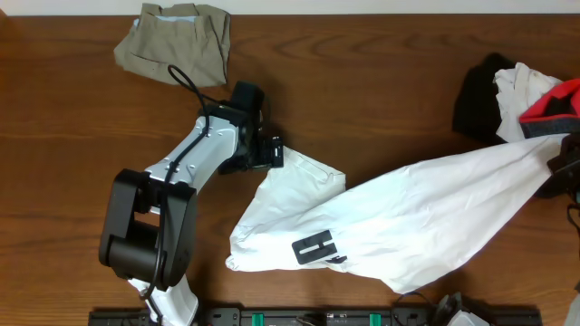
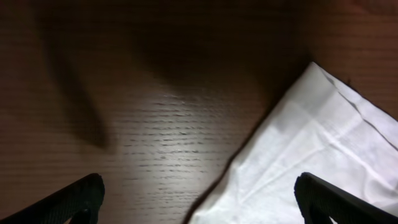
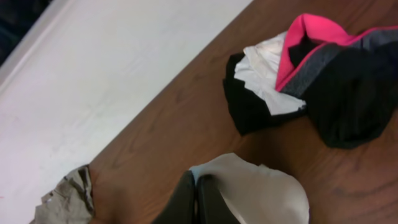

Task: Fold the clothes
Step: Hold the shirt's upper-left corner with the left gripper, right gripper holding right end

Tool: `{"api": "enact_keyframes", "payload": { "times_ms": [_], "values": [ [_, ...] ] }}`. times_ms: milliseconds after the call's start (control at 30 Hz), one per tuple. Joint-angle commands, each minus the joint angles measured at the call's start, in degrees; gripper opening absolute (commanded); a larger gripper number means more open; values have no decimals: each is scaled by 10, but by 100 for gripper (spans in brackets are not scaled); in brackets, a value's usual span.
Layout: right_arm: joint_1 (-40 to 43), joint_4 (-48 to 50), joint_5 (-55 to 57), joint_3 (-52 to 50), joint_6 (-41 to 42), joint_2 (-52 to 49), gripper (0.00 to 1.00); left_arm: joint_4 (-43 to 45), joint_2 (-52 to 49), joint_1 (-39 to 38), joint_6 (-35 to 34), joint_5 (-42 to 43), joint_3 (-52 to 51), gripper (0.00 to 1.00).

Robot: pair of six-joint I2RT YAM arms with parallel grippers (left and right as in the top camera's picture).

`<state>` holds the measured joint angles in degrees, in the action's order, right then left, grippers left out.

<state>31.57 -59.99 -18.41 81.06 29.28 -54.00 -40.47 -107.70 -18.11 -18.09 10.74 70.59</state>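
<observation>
The clothes' large white top (image 1: 408, 217) lies stretched across the table, its black rectangular mark (image 1: 317, 246) near the front left. My left gripper (image 1: 270, 152) hovers over the top's upper left corner, open. In the left wrist view its fingers (image 2: 79, 198) stand wide apart above wood, with the white corner (image 2: 323, 149) under the right one and nothing between them. My right gripper (image 1: 560, 172) is shut on the top's right end, lifting it. In the right wrist view the closed fingers (image 3: 186, 200) pinch the white fabric (image 3: 264, 193).
A khaki piece (image 1: 177, 41) lies at the back left. A pile of black, white and red garments (image 1: 517, 91) sits at the back right, close to my right gripper; the right wrist view also shows this pile (image 3: 311, 74). A black rail (image 1: 317, 317) runs along the front edge.
</observation>
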Motion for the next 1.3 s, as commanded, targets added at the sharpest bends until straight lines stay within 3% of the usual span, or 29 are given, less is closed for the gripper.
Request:
{"api": "enact_keyframes", "payload": {
  "times_ms": [0,300,833,900,1033,1267],
  "values": [
    [-5,-2,2,14,-11,-8,1,-2,-7,-8,-7,-45,-2,99],
    [-5,-5,2,14,-11,-26,1,8,-9,-77,-17,-136,-2,99],
    [-5,-7,2,14,-24,-26,1,20,-62,-83,-24,-129,-2,99],
    [-5,-7,2,14,-24,-26,1,22,-62,-83,-24,-129,-2,93],
    [-5,-7,2,14,-24,-26,1,22,-62,-83,-26,-126,-2,67],
    [-5,-10,2,14,-24,-26,1,23,-62,-83,-26,-111,-2,34]
  ]
}}
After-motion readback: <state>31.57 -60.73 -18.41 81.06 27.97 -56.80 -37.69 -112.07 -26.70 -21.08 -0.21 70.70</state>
